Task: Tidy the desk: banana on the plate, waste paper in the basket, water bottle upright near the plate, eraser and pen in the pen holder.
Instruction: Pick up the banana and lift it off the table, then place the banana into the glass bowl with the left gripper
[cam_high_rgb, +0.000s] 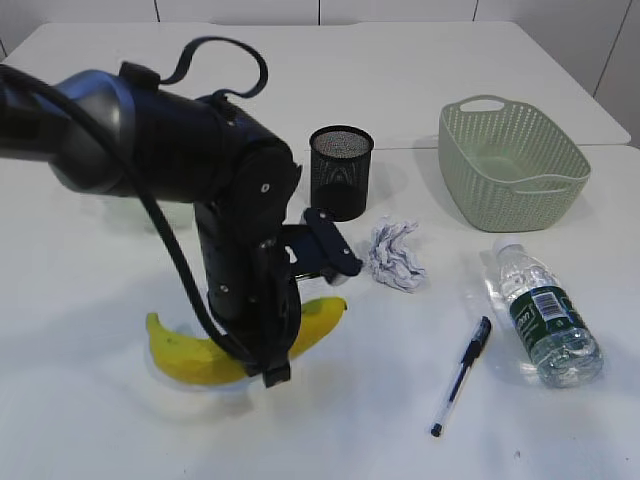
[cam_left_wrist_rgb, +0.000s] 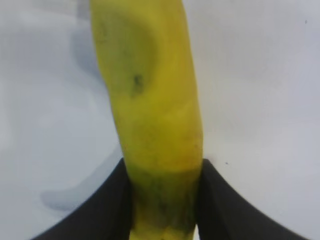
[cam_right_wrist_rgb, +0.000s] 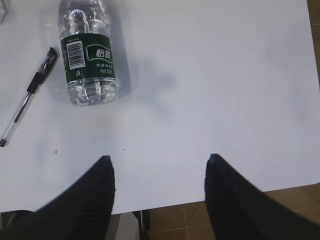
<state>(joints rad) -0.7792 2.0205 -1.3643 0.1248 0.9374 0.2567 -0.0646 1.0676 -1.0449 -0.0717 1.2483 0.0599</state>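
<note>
A yellow banana (cam_high_rgb: 185, 355) lies at the front left over the bare white table top. My left gripper (cam_high_rgb: 272, 368) is shut on the banana (cam_left_wrist_rgb: 150, 100), one black finger (cam_left_wrist_rgb: 107, 205) pressed against each side. The right gripper (cam_right_wrist_rgb: 159, 160) stands open and empty over the table's near right edge. It does not show in the exterior view. A water bottle (cam_high_rgb: 545, 315) lies on its side at the right, and also shows in the right wrist view (cam_right_wrist_rgb: 89, 55). A pen (cam_high_rgb: 462, 375) lies left of the bottle. Crumpled waste paper (cam_high_rgb: 395, 255) sits mid-table. The eraser is out of view.
A black mesh pen holder (cam_high_rgb: 341, 170) stands behind the paper. A pale green basket (cam_high_rgb: 512, 160) stands at the back right. The left arm's bulk hides the table behind the banana. Brown floor shows past the table edge (cam_right_wrist_rgb: 200, 200).
</note>
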